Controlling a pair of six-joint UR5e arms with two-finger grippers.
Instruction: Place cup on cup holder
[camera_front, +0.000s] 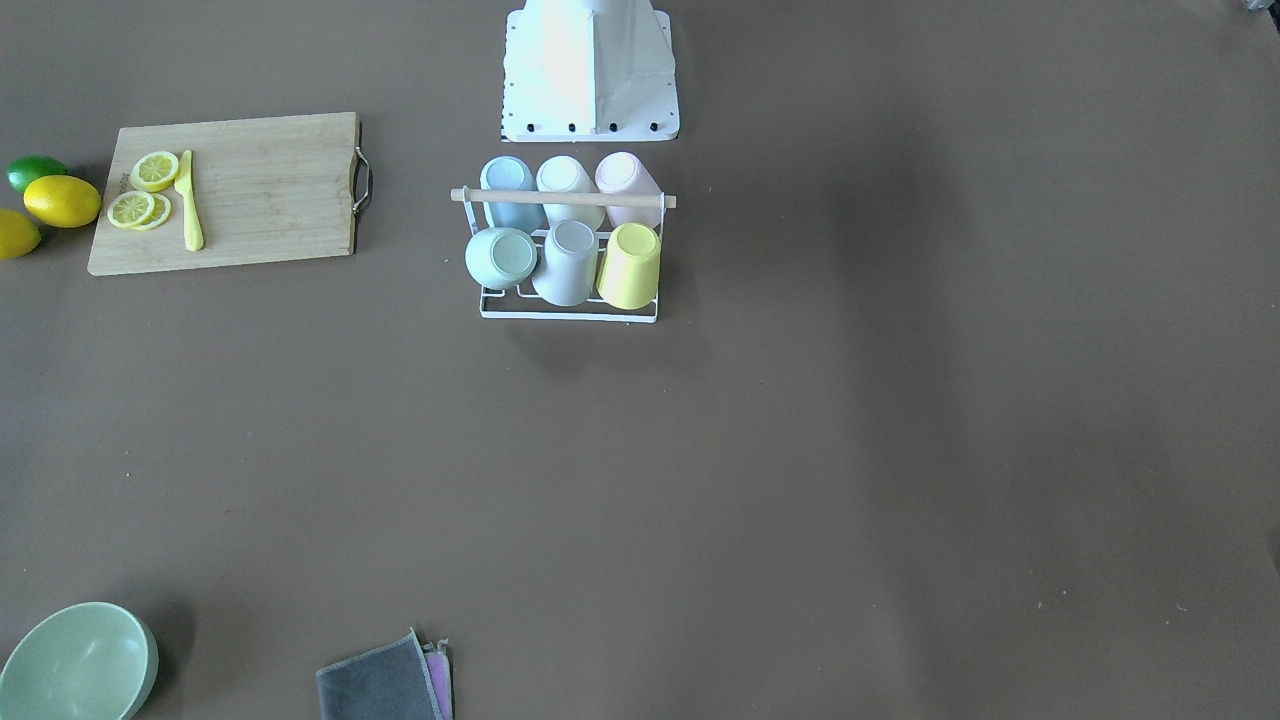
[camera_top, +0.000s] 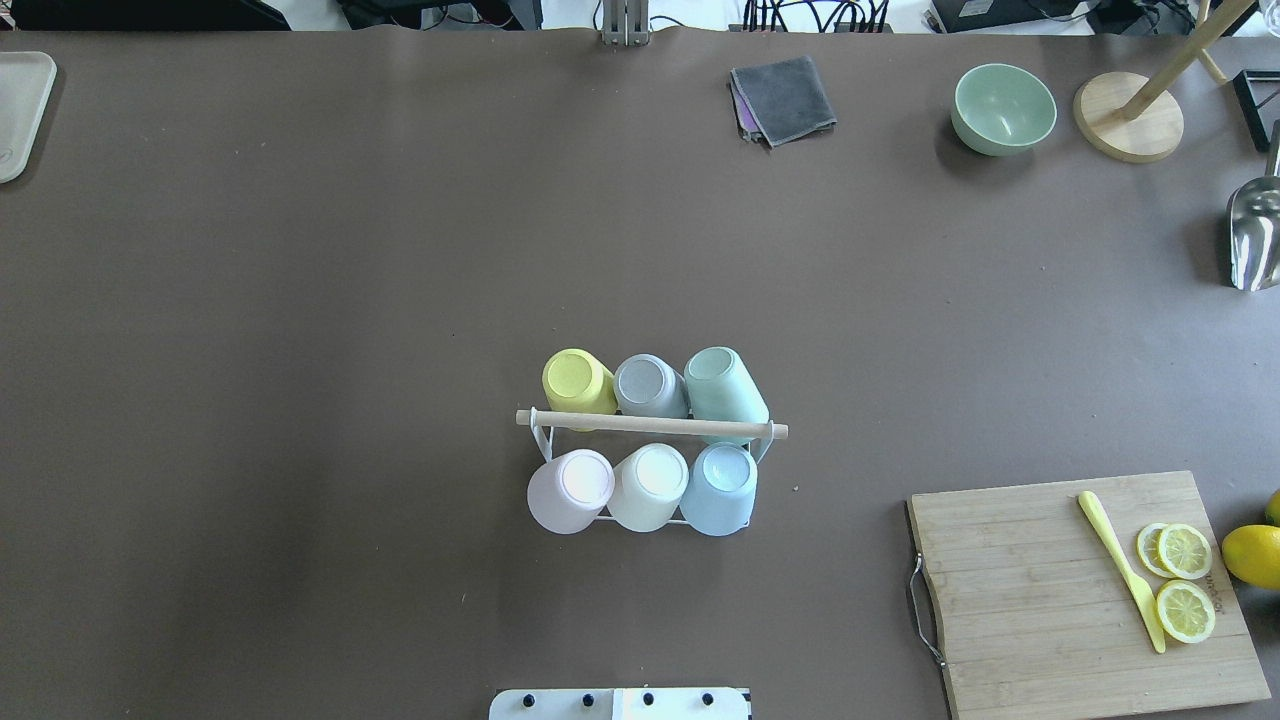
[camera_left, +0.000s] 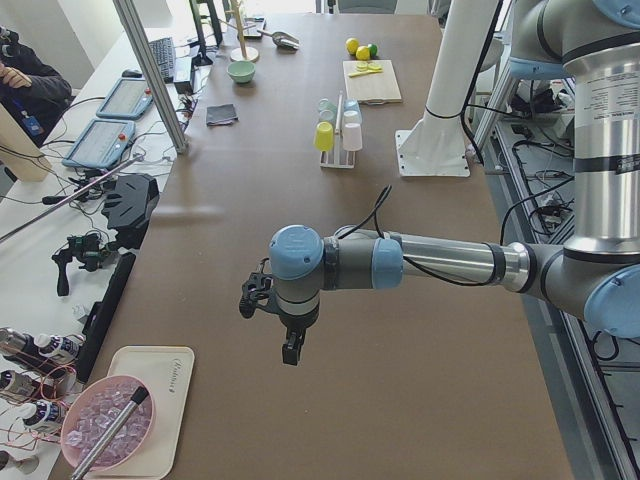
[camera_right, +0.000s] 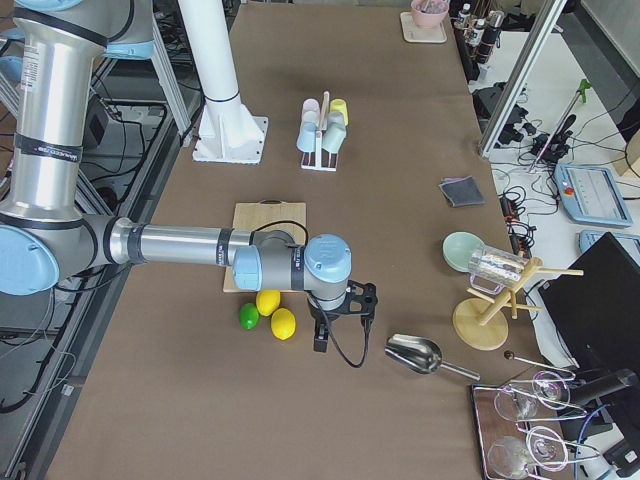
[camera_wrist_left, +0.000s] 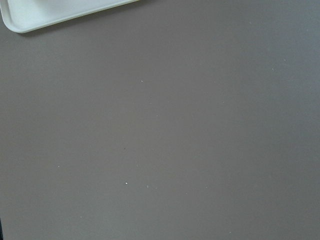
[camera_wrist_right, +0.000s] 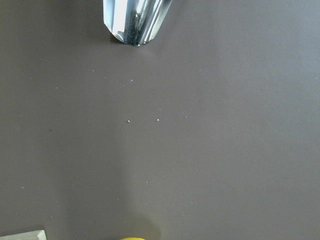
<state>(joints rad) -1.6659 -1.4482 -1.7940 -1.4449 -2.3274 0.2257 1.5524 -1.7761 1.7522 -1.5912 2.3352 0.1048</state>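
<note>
The cup holder (camera_top: 650, 424), a white wire rack with a wooden rod across its top, stands at the table's middle near the robot base; it also shows in the front view (camera_front: 560, 198). Several upturned cups sit on its prongs, among them a yellow cup (camera_top: 577, 382), a green cup (camera_top: 722, 385) and a pink cup (camera_top: 570, 488). My left gripper (camera_left: 290, 352) hangs over bare table far from the rack, near the table's left end. My right gripper (camera_right: 320, 342) hangs near the lemons at the right end. I cannot tell whether either is open or shut.
A cutting board (camera_top: 1040, 600) holds lemon slices and a yellow knife (camera_top: 1120, 570). Lemons (camera_right: 276, 312) lie beside it. A green bowl (camera_top: 1003, 108), grey cloth (camera_top: 785, 98), metal scoop (camera_top: 1255, 235) and wooden stand (camera_top: 1128, 128) sit far right. A white tray (camera_top: 20, 110) lies far left.
</note>
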